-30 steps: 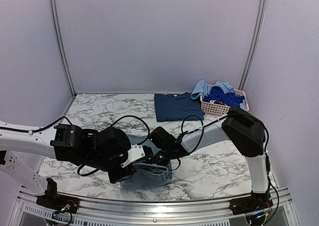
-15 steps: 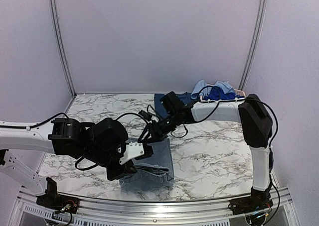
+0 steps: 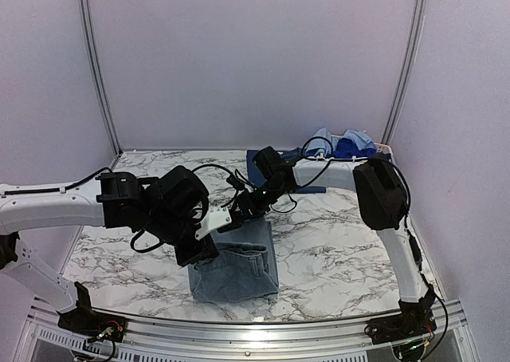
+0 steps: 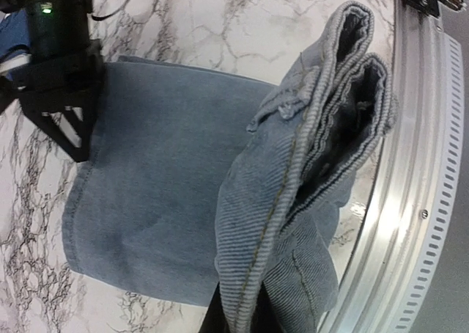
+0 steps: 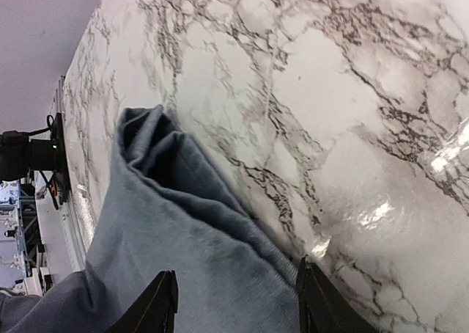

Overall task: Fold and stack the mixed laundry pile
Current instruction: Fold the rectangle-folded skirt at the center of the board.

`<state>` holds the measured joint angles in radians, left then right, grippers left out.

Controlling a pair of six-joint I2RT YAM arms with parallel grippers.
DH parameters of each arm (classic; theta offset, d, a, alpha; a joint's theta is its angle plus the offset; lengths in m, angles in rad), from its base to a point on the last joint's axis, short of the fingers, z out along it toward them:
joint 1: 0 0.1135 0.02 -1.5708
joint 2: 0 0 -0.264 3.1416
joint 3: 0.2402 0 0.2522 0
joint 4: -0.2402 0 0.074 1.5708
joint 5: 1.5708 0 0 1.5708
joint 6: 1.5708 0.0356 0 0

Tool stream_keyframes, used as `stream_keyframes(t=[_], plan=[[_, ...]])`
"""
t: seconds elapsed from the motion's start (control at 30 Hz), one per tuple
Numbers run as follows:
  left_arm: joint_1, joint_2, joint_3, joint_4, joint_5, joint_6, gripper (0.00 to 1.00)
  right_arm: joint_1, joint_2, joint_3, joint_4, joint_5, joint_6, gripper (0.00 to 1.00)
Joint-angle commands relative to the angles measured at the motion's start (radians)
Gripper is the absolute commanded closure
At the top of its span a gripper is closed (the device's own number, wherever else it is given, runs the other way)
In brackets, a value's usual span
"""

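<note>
The left pincer [image 3: 201, 254] is clenched on a bunched edge of the light-blue denim garment [image 3: 239, 273]. The right pincer [image 5: 234, 307], released, straddles its far edge on the marbled tabletop [image 3: 343, 250].

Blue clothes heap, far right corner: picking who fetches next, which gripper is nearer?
Right. The right gripper is at the far edge of the denim piece; the left gripper grips it nearer the front, farther from the heap.

A white desk [image 3: 343, 250] veined in grey marble is enclosed by plain pale lilac walls [image 3: 239, 59]. Slim metal posts [image 3: 97, 67] are set in the rear corners, and a slotted aluminium rail [image 3: 263, 328] is fixed along the near edge. Soft glare is reflected off the desktop.
</note>
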<state>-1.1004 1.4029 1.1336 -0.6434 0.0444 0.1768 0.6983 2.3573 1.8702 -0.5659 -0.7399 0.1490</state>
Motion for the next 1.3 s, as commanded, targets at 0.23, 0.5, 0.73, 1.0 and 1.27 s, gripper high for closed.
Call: stream_keyframes(t=[0.23,0.5,0.73,1.0,1.27], plan=[[0.167,0.207,0.136,0.034,-0.060,0.050,1.00,0.005,0.055,-0.005,0.007,-0.172,-0.049,0.62],[0.244,0.264,0.104,0.101,-0.060,0.079,1.00,0.000,0.057,0.016,-0.018,-0.208,-0.077,0.62],[0.281,0.316,0.107,0.137,-0.051,0.096,0.99,-0.026,0.057,0.091,-0.050,-0.176,-0.054,0.52],[0.320,0.367,0.172,0.182,-0.249,0.064,0.62,-0.163,-0.067,0.078,0.006,-0.070,0.088,0.43],[0.468,0.178,0.109,0.249,-0.154,-0.251,0.01,-0.211,-0.316,-0.136,0.070,0.001,0.091,0.41]])
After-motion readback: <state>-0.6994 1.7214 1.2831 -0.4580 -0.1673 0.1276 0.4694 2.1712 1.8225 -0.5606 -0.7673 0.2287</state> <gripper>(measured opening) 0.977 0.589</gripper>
